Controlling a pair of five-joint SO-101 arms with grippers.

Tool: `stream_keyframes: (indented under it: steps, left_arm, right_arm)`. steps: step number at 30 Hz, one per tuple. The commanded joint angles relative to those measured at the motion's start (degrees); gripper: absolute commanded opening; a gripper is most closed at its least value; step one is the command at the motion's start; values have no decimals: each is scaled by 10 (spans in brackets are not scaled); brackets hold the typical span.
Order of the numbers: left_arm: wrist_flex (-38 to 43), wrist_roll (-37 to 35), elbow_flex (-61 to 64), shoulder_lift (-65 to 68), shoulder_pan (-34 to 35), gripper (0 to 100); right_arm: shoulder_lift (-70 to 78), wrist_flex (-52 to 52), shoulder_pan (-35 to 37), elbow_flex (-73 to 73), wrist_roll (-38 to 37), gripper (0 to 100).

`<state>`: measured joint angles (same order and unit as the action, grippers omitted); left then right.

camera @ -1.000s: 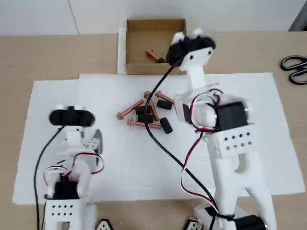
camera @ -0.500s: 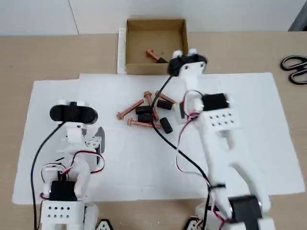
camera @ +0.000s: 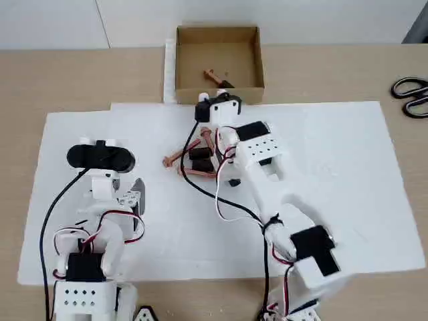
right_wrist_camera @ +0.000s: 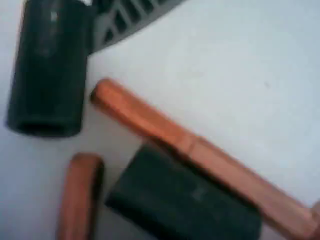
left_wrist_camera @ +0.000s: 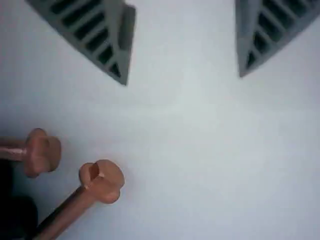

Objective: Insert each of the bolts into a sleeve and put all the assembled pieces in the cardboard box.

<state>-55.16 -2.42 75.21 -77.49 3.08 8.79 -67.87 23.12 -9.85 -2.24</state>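
The left arm [camera: 100, 200] stood at the near left of the white sheet [camera: 348, 174], apart from the pile. The left jaws were open over bare sheet, gripping nothing, and its wrist view showed two bolt heads [left_wrist_camera: 42, 152] [left_wrist_camera: 102, 181] just beside them.

The right arm [camera: 259, 148] reached across the sheet, its wrist down over the pile of bolts [camera: 175, 158] and sleeves [camera: 199, 153]. The right jaws sat close above this pile. Whether they were open or closed could not be told. Right under them lay one sleeve [right_wrist_camera: 50, 70] beside a bolt shank [right_wrist_camera: 190, 145], which lay alongside a second sleeve [right_wrist_camera: 185, 200]. Another bolt [right_wrist_camera: 80, 195] lay close by.

The box [camera: 217, 29] stood on the surface [camera: 67, 73] at the far edge of the sheet. One bolt with a sleeve on it [camera: 217, 78] lay inside. Scissors [camera: 411, 95] lay at the far right.
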Motion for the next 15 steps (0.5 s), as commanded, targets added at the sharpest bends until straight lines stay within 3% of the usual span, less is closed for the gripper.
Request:
stream_keyframes:
  steps: [1, 15]
  left_arm:
    - [-4, -3, -26, -2, -3, 139]
    - [-3, -3, -25, -2, -3, 139]
  right_arm:
    - [14, 7, 4, 40, -6, 169]
    - [104, 20, 11, 74, -6, 168]
